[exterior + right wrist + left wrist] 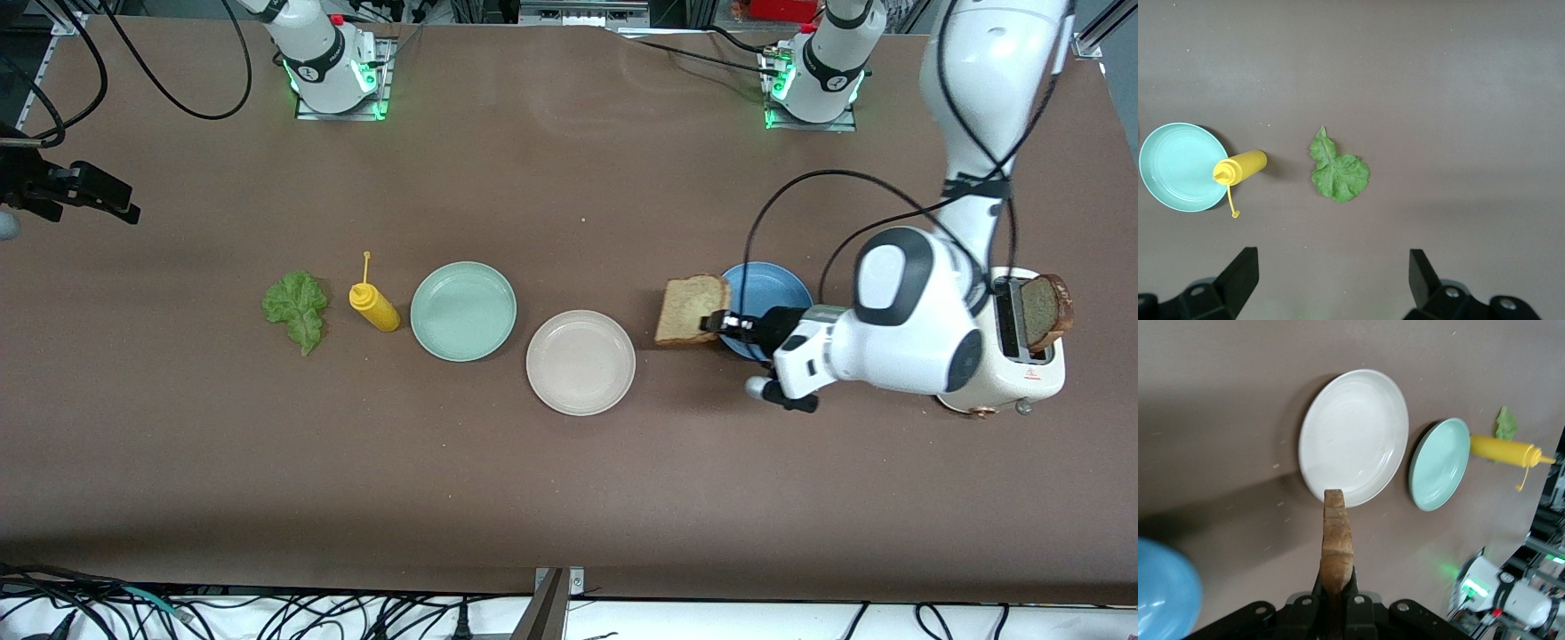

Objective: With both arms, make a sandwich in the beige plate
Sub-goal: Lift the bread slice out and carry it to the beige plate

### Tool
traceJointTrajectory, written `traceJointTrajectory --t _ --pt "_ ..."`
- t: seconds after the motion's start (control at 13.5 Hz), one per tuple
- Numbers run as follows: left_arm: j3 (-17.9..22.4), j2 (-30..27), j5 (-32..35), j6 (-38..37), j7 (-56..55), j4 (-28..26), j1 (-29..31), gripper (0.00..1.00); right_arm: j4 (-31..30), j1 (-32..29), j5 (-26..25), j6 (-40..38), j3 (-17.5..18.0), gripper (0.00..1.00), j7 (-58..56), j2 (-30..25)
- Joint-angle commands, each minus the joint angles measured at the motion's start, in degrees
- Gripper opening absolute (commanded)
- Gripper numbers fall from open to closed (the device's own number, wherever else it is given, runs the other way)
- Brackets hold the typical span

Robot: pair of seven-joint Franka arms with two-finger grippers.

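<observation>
Brown table (569, 462) with lettuce leaf (296, 307), yellow bottle (374, 306), mint-green plate (463, 311), beige plate (581, 362), blue plate (769, 286), toaster (1022, 369).

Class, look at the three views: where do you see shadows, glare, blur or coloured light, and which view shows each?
Front view: green light glows at both arm bases, and a dark band runs along the table edge nearest the camera. Left wrist view: the blue plate is blurred, and the beige plate has a shadow beside it. Right wrist view: even light, with a small shadow beside the mustard bottle.
</observation>
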Motion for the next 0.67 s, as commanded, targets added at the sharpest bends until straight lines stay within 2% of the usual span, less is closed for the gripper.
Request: traceJointTrajectory --t 0.0,0.22,0.44,0.59 --pt "0.6 3.1 -6.3 5.4 -5.2 2.6 -4.4 0.0 0.7 -0.1 0.4 -0.6 0.0 1.0 0.5 0.1" --pt "0.6 5.5 -8.0 15.7 -5.7 2.8 -9.1 0.0 0.7 -0.1 0.3 -0.6 -0.1 1.0 0.5 0.1" --pt "0.6 8.1 -14.0 19.2 -7.3 3.0 -11.2 0.0 0.7 -0.3 0.3 -0.6 -0.2 1.0 0.2 0.1" --pt "0.6 9.5 -14.3 22.5 -7.1 3.0 -12.0 0.0 0.6 -0.3 0.3 -0.7 -0.2 1.0 0.2 0.2"
